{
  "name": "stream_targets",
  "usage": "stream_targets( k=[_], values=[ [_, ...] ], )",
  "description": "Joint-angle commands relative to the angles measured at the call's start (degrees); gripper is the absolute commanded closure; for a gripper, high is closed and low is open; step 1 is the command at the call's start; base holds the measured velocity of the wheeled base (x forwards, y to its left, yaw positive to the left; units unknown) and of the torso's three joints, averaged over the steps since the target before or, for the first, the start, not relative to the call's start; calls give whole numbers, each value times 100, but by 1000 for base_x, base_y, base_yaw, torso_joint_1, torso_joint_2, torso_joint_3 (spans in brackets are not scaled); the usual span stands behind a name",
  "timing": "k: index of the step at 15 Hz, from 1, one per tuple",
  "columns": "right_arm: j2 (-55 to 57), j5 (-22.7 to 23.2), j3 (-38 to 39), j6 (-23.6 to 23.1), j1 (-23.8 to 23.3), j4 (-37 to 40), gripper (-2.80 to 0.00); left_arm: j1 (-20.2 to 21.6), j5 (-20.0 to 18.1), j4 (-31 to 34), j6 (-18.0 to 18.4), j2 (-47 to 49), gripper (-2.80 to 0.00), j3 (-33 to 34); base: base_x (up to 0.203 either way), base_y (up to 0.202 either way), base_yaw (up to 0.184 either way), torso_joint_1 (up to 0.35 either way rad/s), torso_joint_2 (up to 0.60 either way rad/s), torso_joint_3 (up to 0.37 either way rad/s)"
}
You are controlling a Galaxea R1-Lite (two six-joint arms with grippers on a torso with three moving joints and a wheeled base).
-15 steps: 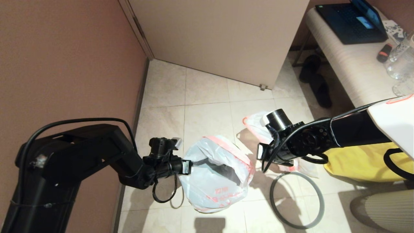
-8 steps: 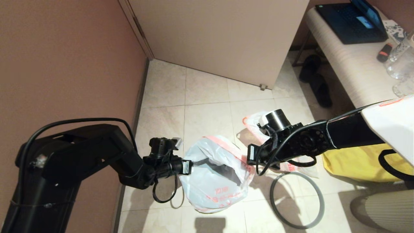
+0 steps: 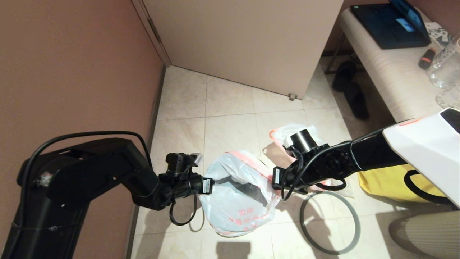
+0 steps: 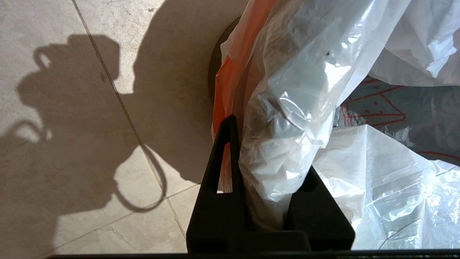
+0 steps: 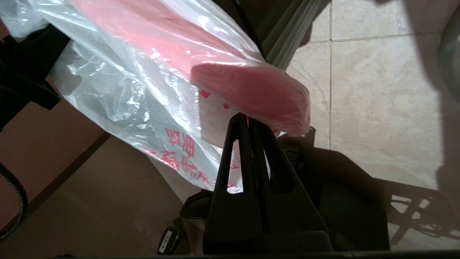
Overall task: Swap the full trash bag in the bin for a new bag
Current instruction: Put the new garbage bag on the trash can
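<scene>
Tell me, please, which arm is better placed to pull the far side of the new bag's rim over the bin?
Right: its gripper sits at that rim of the translucent white plastic bag; the left gripper already clamps the other side.

Glossy beige stone floor tiles (image 3: 230, 135) catch hard light and sharp shadows between a plain reddish-brown wall (image 3: 72, 68) on the left, a pale beige door panel (image 3: 248, 39) ahead, and a cream ribbed upholstered bench (image 3: 388, 75) on the right.
</scene>
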Motion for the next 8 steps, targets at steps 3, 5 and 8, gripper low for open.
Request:
stream_targets(
  k=[3, 5, 8],
  values=[
    [218, -293, -24, 11, 11, -293, 0, 2, -11, -26, -5, 10, 0, 8, 0, 0, 0, 0, 0, 0],
    [402, -555, -61, 4, 1, -867, 0, 2, -11, -26, -2, 1, 0, 17, 0, 0, 0, 0, 0, 0],
    [591, -628, -282, 3, -13, -1253, 0, 2, -11, -26, 4, -8, 0, 17, 0, 0, 0, 0, 0, 0]
  ],
)
